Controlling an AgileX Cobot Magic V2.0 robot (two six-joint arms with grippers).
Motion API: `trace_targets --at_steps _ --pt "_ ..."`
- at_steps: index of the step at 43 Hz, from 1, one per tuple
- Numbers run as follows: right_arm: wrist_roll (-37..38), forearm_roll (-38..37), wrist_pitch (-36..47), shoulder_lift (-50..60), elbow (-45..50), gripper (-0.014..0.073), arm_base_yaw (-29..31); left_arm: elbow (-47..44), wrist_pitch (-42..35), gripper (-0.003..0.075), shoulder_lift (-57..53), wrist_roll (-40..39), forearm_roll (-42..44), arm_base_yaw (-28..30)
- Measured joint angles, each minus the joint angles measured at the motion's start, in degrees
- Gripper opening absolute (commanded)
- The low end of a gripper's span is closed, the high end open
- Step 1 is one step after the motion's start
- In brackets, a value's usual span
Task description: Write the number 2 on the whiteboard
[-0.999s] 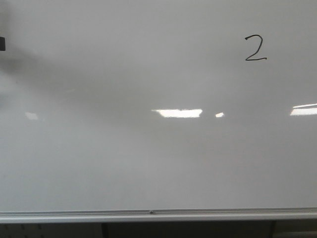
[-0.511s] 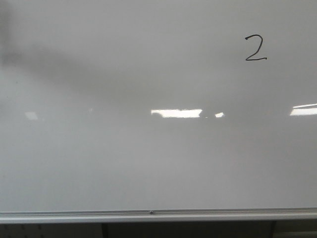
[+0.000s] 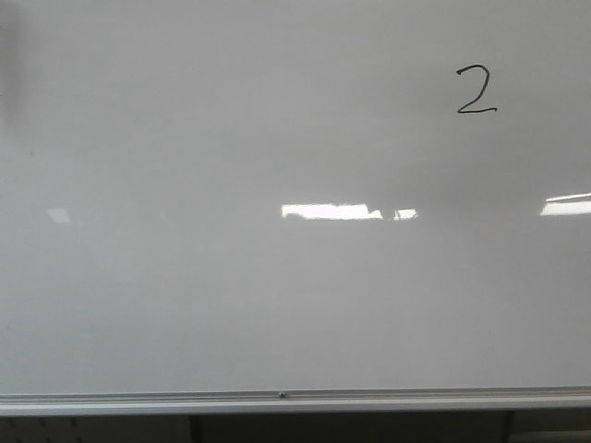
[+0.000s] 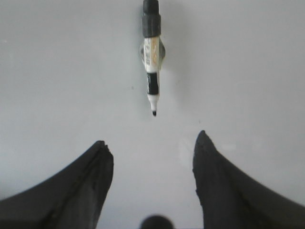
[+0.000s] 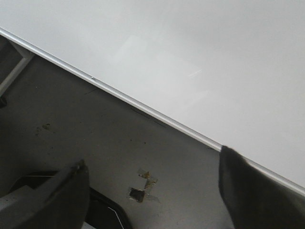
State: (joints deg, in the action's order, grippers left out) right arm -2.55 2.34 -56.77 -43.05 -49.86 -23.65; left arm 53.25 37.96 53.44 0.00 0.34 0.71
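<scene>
The whiteboard (image 3: 277, 295) fills the front view, glossy, with bright reflections. A small black number 2 (image 3: 477, 90) is written at its upper right. Neither gripper shows in the front view. In the left wrist view my left gripper (image 4: 152, 139) is open with nothing between its fingers. Beyond it a black-and-white marker (image 4: 152, 57) rests against the whiteboard (image 4: 238, 71), uncapped tip pointing toward the gripper and a clear gap between them. My right gripper (image 5: 153, 157) is open and empty, off the whiteboard (image 5: 214, 57), just past its edge.
A silver metal strip (image 3: 277, 400) runs along the board's lower edge, also seen as the metal strip (image 5: 143, 107) in the right wrist view. Beneath the right gripper is a dark grey surface with scraps of tape (image 5: 143, 183) and a black object (image 5: 107, 210).
A dark shape at the front view's left edge has left the frame, and the shadow across the board's upper left has faded. The number 2 is unchanged.
</scene>
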Motion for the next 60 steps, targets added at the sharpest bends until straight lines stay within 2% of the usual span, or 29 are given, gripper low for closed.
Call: trace_targets --at_steps 5,10,17,28,34,44,48,55,60 --pt "1.6 0.0 0.0 0.0 0.0 0.0582 0.0 0.0 8.7 0.0367 -4.4 0.0 -1.1 0.0" --pt "2.6 -0.1 0.0 0.0 0.0 0.0582 0.0 -0.1 13.3 0.0367 -8.8 0.0 -1.4 0.0" --pt "2.6 -0.5 0.0 0.0 0.0 0.0581 0.0 -1.5 14.4 0.0367 -13.8 0.6 -0.3 0.0" --pt "2.6 -0.7 0.1 0.0 0.0 0.0577 0.0 -4.8 14.6 0.0366 -14.9 0.9 0.1 0.0" --pt "2.6 -1.4 0.3 0.0 0.0 0.0501 0.0 -5.5 14.6 0.0366 -14.9 0.9 0.1 -0.5" --pt "2.6 -1.6 0.3 0.0 0.0 0.0384 0.0 -5.6 14.6 0.036 -14.9 0.9 3.0 -6.8" --pt "2.6 -1.6 0.4 0.0 0.0 0.029 0.0 -5.6 14.5 0.0295 -14.9 0.0 4.0 -7.4" --pt "2.6 -1.7 0.5 0.0 0.0 0.0086 0.0 -5.6 14.2 0.0094 -14.9 -1.5 4.8 -7.5" --pt "2.6 -1.7 0.5 0.0 0.0 -0.0045 0.0 -5.6 14.0 -0.002 -14.9 -1.9 5.0 -7.5"
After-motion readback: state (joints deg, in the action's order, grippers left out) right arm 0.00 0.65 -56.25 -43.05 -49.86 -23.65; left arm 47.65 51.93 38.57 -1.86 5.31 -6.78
